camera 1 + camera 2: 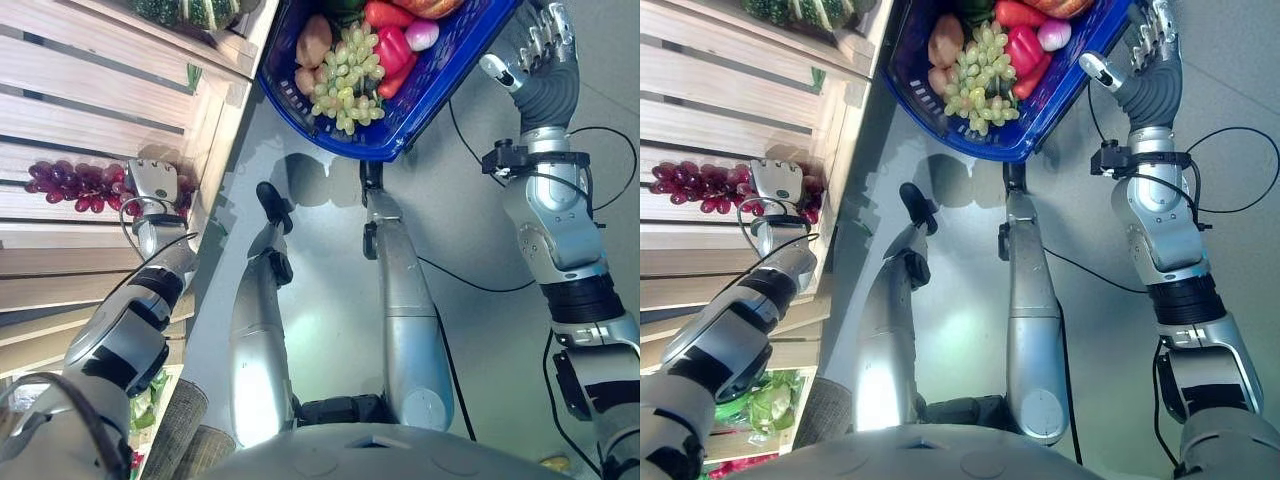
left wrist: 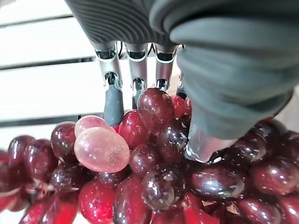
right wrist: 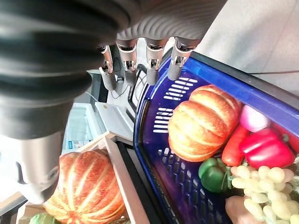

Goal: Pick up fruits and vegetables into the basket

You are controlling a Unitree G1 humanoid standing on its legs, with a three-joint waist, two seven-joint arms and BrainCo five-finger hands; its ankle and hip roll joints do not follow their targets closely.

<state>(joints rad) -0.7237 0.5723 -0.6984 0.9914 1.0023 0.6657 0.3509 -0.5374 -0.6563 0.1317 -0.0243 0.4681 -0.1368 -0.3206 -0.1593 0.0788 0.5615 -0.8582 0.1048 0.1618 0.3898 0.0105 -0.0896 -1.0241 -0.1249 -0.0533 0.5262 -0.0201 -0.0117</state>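
Observation:
A bunch of red grapes [image 1: 70,185] lies on the slatted wooden shelf [image 1: 90,80] at the left. My left hand [image 1: 152,185] is on its right end. In the left wrist view the fingers [image 2: 113,102] dig into the red grapes [image 2: 154,177] and the thumb presses from the other side. The blue basket [image 1: 440,90] hangs at the top centre. It holds green grapes [image 1: 345,85], a red pepper [image 1: 392,50], a potato [image 1: 313,42] and a small pumpkin [image 3: 203,123]. My right hand [image 1: 545,45] is at its right rim [image 3: 261,93] with its fingers spread open.
A striped orange pumpkin [image 3: 84,186] sits in a wooden crate beside the basket. Dark green squash [image 1: 190,10] lie on the shelf's top tier. Leafy greens [image 1: 765,400] show on a lower tier at the bottom left. Grey floor lies below the basket.

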